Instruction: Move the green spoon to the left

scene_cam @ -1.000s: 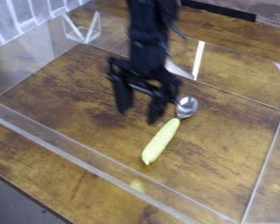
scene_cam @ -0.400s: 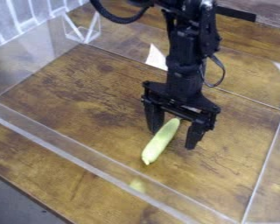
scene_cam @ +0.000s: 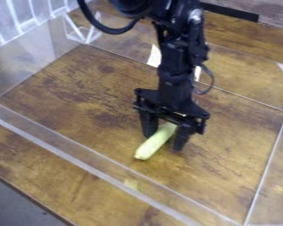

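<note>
Black and pointing straight down, the gripper [scene_cam: 168, 135] stands low over the wooden table [scene_cam: 73, 88], its 2 fingers part-open and straddling the green spoon [scene_cam: 154, 144]. Whether they pinch it, I cannot tell. The handle's long axis runs diagonally, toward the lower left; the bowl hides behind the gripper.

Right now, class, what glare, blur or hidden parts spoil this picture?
Camera view: soft and low in detail throughout; white glare streaks on the clear wall and its far panels; the hand covers the green spoon, hiding its metal bowl; the wooden table is evenly lit.
</note>
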You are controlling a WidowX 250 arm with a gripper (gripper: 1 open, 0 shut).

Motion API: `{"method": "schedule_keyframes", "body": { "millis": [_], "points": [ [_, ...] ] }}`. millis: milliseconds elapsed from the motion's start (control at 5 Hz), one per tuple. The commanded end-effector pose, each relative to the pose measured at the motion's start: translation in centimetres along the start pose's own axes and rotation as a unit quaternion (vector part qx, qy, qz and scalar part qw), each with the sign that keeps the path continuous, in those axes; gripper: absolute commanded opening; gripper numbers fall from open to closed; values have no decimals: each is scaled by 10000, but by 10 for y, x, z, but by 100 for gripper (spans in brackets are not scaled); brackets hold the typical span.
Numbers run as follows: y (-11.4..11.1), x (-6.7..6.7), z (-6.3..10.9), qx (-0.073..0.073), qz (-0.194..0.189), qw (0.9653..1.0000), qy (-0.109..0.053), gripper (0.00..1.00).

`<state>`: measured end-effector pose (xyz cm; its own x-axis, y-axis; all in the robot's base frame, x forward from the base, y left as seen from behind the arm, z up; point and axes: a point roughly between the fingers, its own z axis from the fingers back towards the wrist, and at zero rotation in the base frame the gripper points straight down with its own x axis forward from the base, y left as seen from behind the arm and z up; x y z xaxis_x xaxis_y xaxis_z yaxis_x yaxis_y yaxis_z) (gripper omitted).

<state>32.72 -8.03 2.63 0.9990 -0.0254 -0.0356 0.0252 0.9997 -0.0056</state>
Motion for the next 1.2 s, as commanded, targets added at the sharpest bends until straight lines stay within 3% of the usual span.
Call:
{"method": "schedule_keyframes", "body": {
  "millis": [0,800,1000],
  "points": [
    [2,3,14,-82,7,9998,-169,0],
    [-16,18,52,-151,-218,9995,-183,0],
    [-25,26,55,-188,62,9996,-206,0]
  ]
}}
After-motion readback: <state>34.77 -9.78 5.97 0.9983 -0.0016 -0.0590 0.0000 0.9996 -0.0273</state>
